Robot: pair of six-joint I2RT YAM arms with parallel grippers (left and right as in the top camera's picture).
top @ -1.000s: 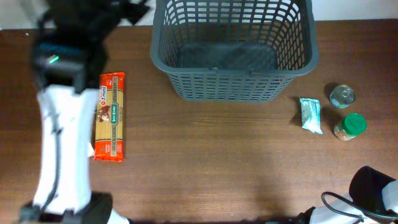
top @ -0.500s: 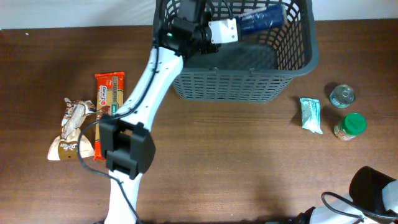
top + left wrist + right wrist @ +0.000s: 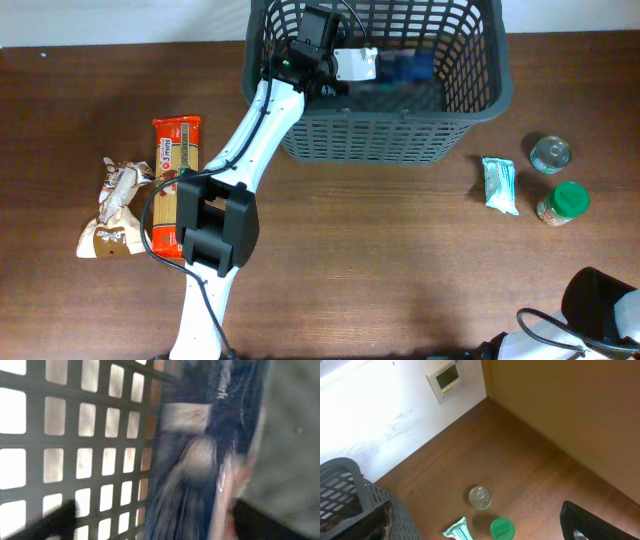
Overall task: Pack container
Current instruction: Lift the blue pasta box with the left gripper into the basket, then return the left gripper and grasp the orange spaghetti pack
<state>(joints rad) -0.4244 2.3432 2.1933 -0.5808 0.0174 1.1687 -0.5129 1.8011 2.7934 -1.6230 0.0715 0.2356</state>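
Observation:
The container (image 3: 375,138), a dark grey slotted basket, stands at the back of the table. My left gripper (image 3: 155,524) reaches into it from the left and is open, its dark fingers (image 3: 57,519) set wide apart. A blue packet (image 3: 410,68) lies blurred just past them inside the basket, and it fills the middle of the left wrist view as a dark blue packet (image 3: 200,460) beside the lattice wall (image 3: 75,435). My right arm (image 3: 600,305) rests at the table's near right corner. Two dark fingers show, with nothing held.
Left of the basket lie an orange pasta pack (image 3: 177,188) and a brown-and-white snack bag (image 3: 112,210). To the right are a teal packet (image 3: 499,185), a tin can (image 3: 550,154) and a green-lidded jar (image 3: 565,201).
My left arm swung from the table's left side to the basket carrying the blue packet. Its jaws have since opened, and the packet has dropped lower inside the basket. The right arm stayed put.

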